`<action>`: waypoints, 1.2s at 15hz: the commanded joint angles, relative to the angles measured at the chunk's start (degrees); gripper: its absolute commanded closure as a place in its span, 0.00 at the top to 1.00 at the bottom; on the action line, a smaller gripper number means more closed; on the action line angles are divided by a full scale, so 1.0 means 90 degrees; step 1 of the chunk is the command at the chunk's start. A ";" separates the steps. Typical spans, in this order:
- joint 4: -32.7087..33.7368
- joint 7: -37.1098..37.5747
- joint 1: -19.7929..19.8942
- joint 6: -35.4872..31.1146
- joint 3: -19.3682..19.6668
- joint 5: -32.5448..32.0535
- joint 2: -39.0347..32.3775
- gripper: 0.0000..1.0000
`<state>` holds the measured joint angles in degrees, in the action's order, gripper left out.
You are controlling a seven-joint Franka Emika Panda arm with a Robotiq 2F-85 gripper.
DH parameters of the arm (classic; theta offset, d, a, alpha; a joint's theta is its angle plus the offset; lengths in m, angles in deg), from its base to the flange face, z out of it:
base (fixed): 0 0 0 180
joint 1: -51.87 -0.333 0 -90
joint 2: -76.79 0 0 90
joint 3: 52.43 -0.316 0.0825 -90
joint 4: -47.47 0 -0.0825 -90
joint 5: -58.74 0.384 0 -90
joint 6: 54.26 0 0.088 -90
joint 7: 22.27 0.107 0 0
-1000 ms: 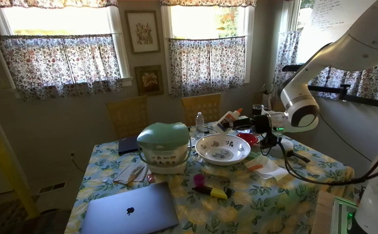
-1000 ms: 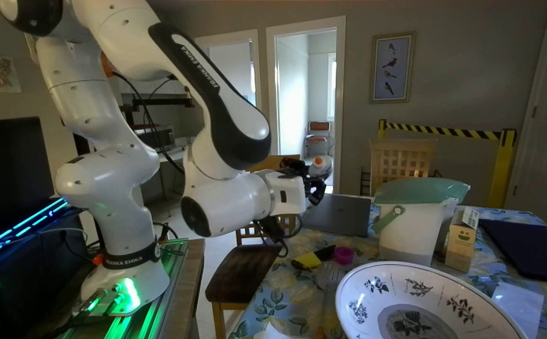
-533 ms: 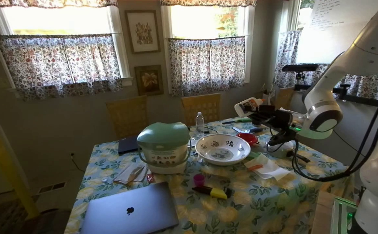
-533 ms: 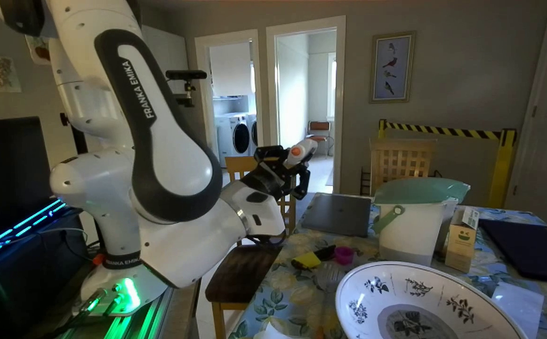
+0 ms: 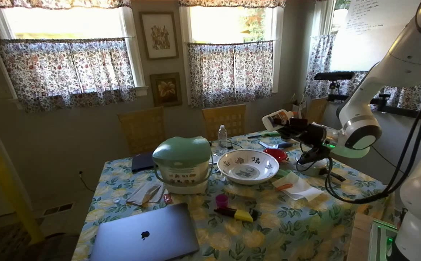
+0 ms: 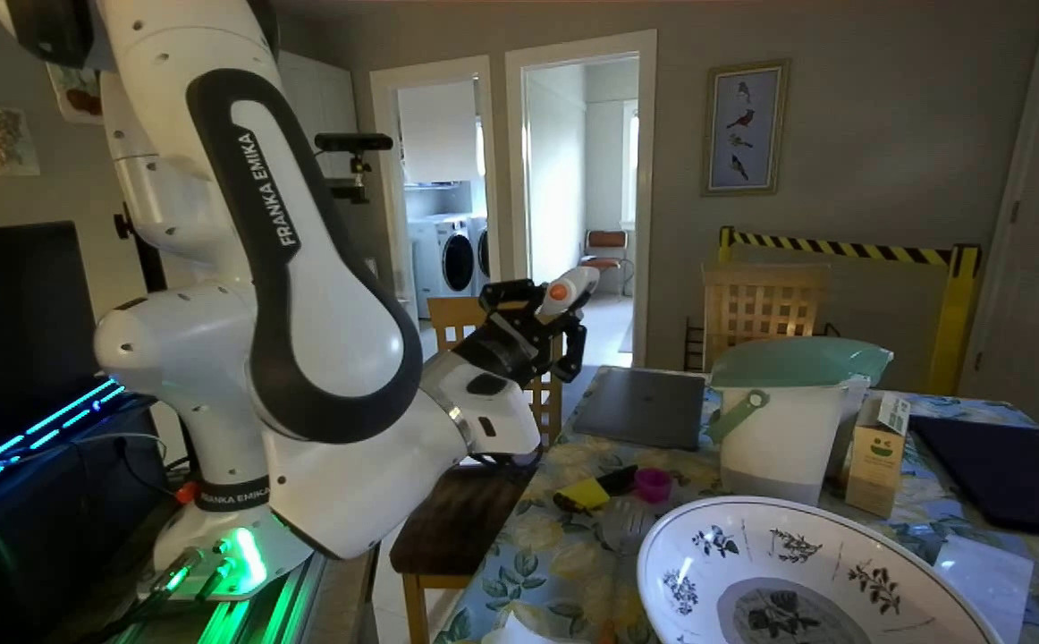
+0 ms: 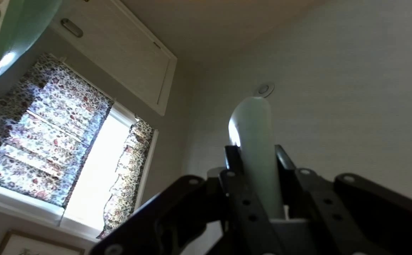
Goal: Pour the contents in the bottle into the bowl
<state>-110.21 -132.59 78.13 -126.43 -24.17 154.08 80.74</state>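
Above the level of the table point(image 5: 228, 239), your gripper point(image 7: 257, 159) is clamped on the bottle point(image 5: 272, 120), and you hold it tilted. The bowl point(image 5: 247, 171) rests on the table, well apart from the bottle.

Squeeze bottle point(image 7: 259, 152): smooth plastic, glossy highlight along edge. Cap point(image 6: 559, 292): plastic. Gripper fingers point(image 7: 239, 193): matt. Bowl point(image 5: 247, 165): smooth, glossy glaze, ceramic in look. Pail lid point(image 5: 183, 150): glossy plastic. Clear bottle point(image 5: 222, 136): transparent plastic. Laptop point(image 5: 156, 228), near left in exterior view: smooth metal, satin finish. Paper point(image 5: 300, 187), right of bowl: matt. Tablecloth point(image 5: 268, 235): smooth, faint sheen. Far chair point(image 5: 226, 114): wood. Curtain point(image 5: 100, 69): translucent cloth.
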 commanded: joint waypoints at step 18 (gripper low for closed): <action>0.4144 0.4885 0.0180 0.1636 -0.0593 0.0938 -0.3707 0.06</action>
<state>-72.95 -88.59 79.90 -111.80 -29.72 162.50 47.41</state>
